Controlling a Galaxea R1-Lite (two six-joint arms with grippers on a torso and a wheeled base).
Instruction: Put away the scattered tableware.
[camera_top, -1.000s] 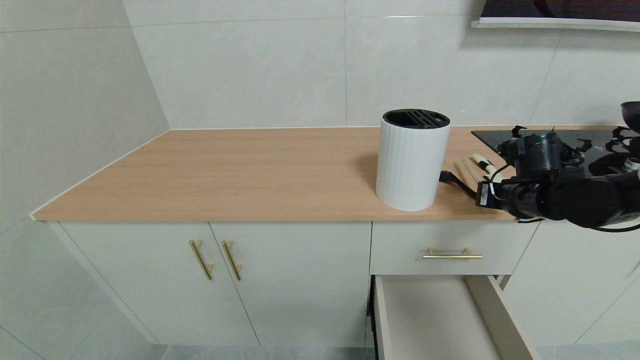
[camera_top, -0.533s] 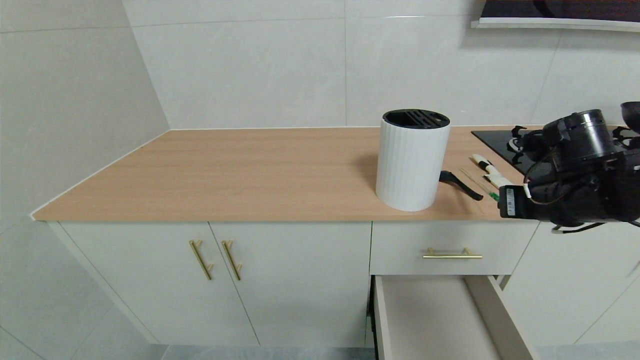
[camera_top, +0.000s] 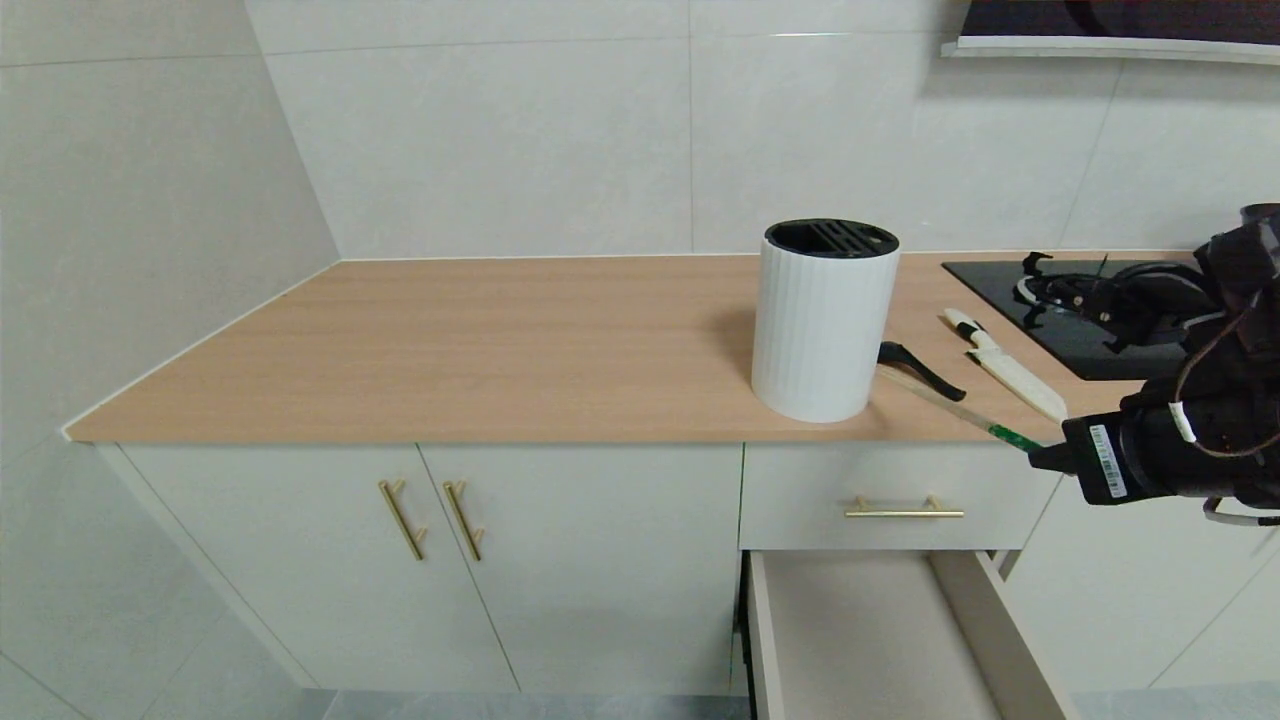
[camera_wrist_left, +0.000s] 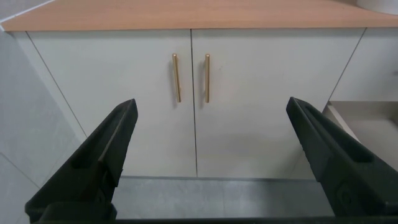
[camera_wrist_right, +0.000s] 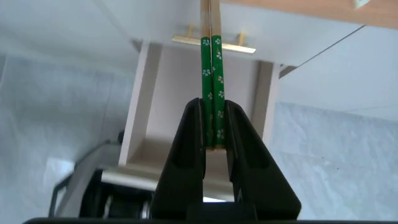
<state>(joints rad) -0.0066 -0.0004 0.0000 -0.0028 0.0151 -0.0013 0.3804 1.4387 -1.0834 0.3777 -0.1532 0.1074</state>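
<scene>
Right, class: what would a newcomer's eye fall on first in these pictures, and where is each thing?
The tall white ribbed holder on the wooden counter draws the eye first. To its right, the right tool is shut on a pair of green-ended chopsticks, held over the counter's front edge. Below them, a drawer stands open.

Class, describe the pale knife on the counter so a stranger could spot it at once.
Start at the tall white ribbed cylinder holder on the light wooden countertop. Right of it, before the black hob, lies the cream-white knife. Unlike the black curved handle beside it, it is pale and straight.
</scene>
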